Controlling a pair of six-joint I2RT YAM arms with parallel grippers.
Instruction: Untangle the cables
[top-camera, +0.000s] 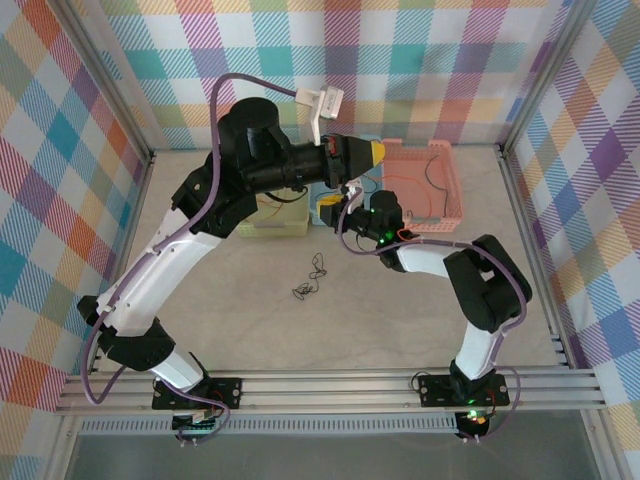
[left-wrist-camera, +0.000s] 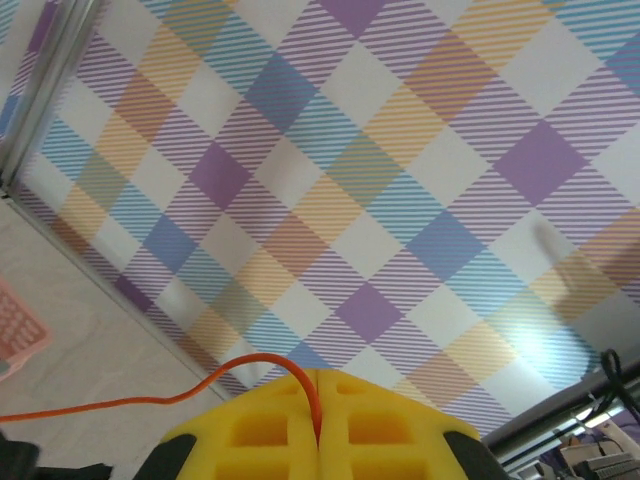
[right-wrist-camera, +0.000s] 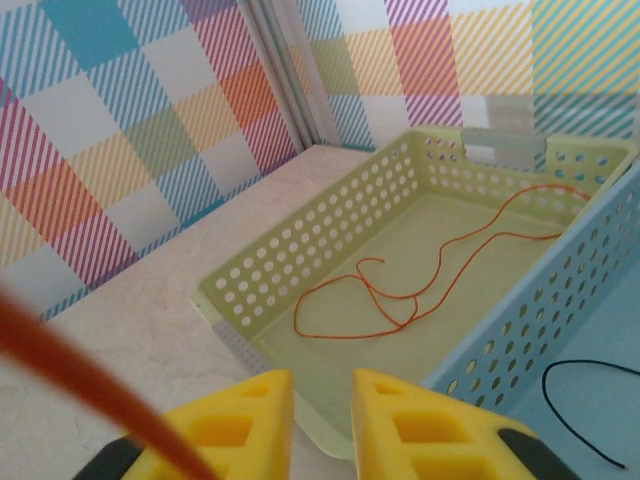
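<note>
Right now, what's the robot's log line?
left tool: shut on orange cable | right tool: open near green basket | tangled cables: on table

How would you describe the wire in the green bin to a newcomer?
In the right wrist view, find the pale green perforated basket left of the blue basket. On its floor lies one thin orange wire in loose loops. Its neighbour in the blue basket is a black wire.
</note>
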